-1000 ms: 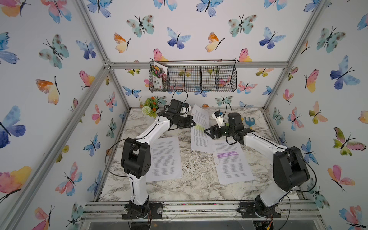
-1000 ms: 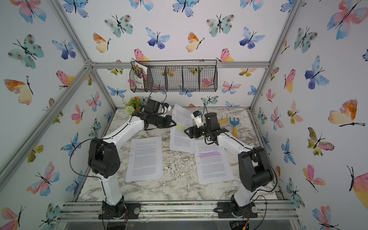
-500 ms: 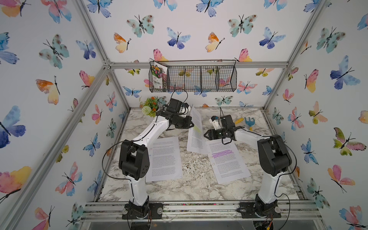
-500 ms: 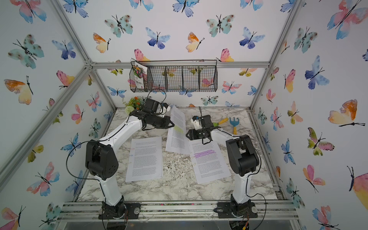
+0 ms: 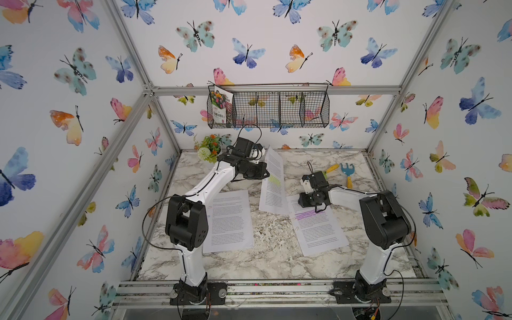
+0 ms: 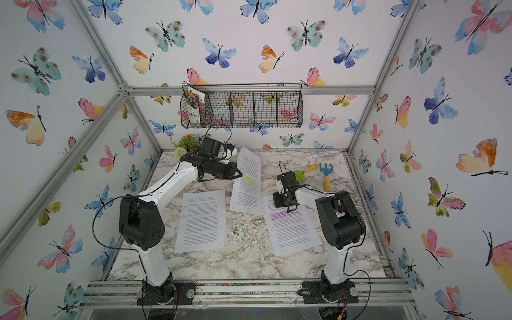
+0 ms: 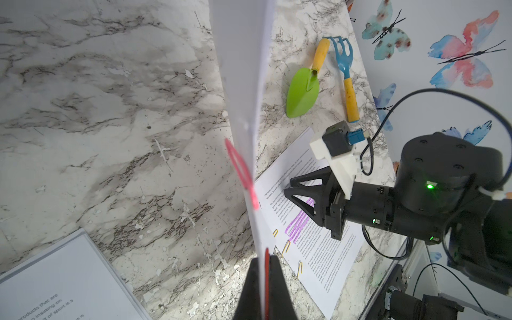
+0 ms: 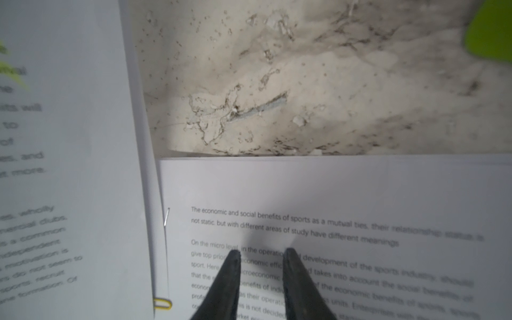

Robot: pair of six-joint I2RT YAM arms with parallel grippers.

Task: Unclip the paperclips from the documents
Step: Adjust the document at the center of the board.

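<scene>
Holding green-highlighted document (image 5: 273, 182) on edge in left jaws pinched shut at its clipped margin, with empty, parted right jaws lowered to the top of the purple-highlighted document (image 5: 318, 230), likely to hold or shift it.

The left arm (image 5: 210, 180) and right arm (image 5: 343, 194) are built alike: smooth white links between bulky black joint housings (image 5: 185, 221), standing on black bases (image 5: 194, 291). Thin black cables (image 7: 432, 89) loop along them. Each wrist carries a small black camera (image 7: 336, 140) on a white bracket, with a blue plug. The fingers (image 8: 227, 282) are black tapering wedges. A green light (image 7: 430, 186) glows on one housing.
</scene>
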